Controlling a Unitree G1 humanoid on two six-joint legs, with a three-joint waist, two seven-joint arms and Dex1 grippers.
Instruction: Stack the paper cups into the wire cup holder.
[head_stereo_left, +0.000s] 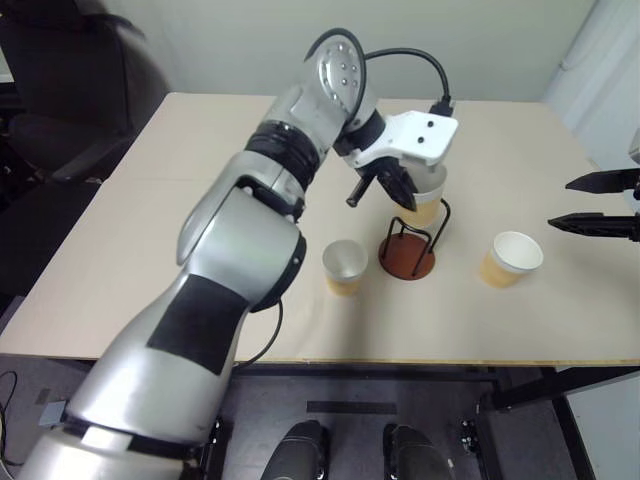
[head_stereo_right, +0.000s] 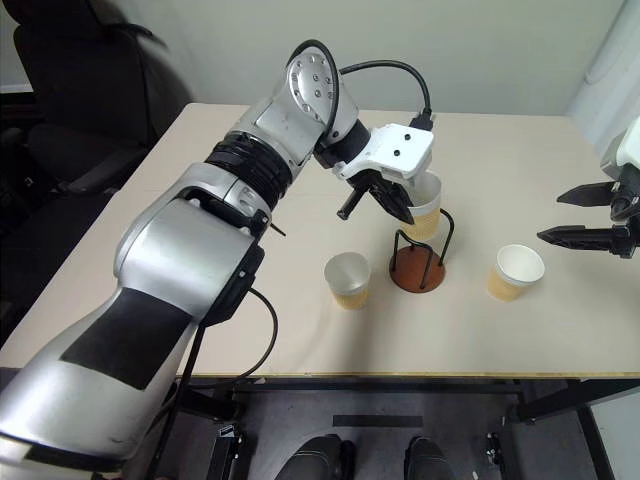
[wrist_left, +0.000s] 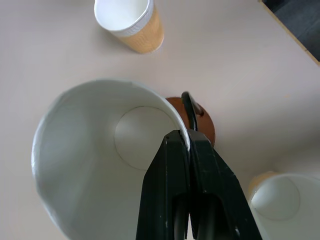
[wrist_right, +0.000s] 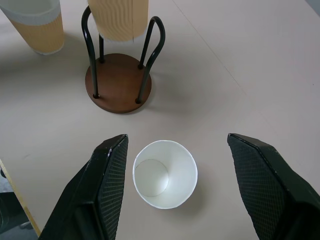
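Above the wire cup holder (wrist_right: 118, 75), held paper cup (head_stereo_right: 424, 206) upright, mouth up

The left arm (head_stereo_left: 240, 250) is silver-grey with rounded shells, black ribbed rings at its joints and a flat black patch near the shoulder. A round silver cap bears small screws. A black cable (head_stereo_left: 405, 55) loops to a white wrist bracket (head_stereo_left: 415, 138). Both claws' fingers are black.

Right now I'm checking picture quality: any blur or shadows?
Left wrist view: the fingers and held cup loom soft and oversized. Right wrist view: crisp, faint shadow beside the cup. Left eye view: even light, soft shadow under the holder.
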